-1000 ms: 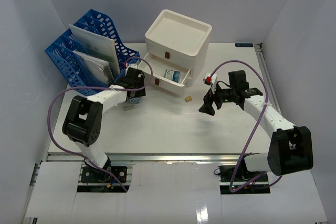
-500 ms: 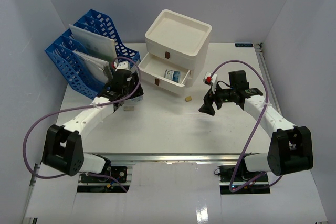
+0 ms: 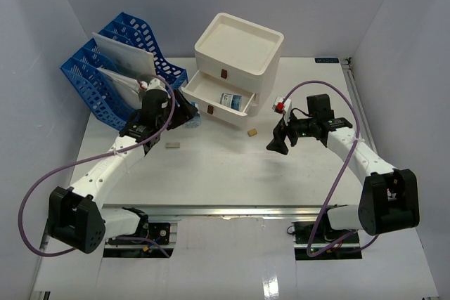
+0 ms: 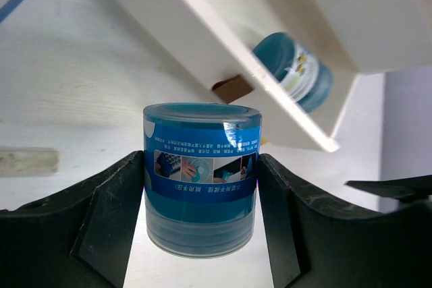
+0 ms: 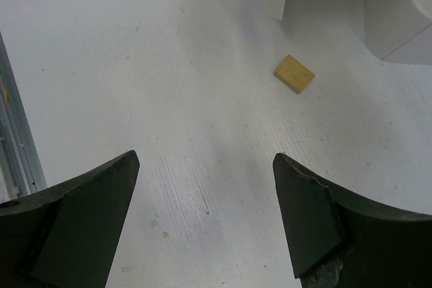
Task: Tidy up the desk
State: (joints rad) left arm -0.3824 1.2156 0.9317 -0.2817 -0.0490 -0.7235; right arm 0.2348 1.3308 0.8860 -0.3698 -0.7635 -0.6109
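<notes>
Holding blue jar (image 4: 200, 193), left gripper (image 4: 200, 161), clearest wrist-side

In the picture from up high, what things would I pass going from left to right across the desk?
blue file racks → white eraser → yellow block → right end effector. Left out: the white drawer box and the left end effector gripping a blue tub, since they overlap others.
</notes>
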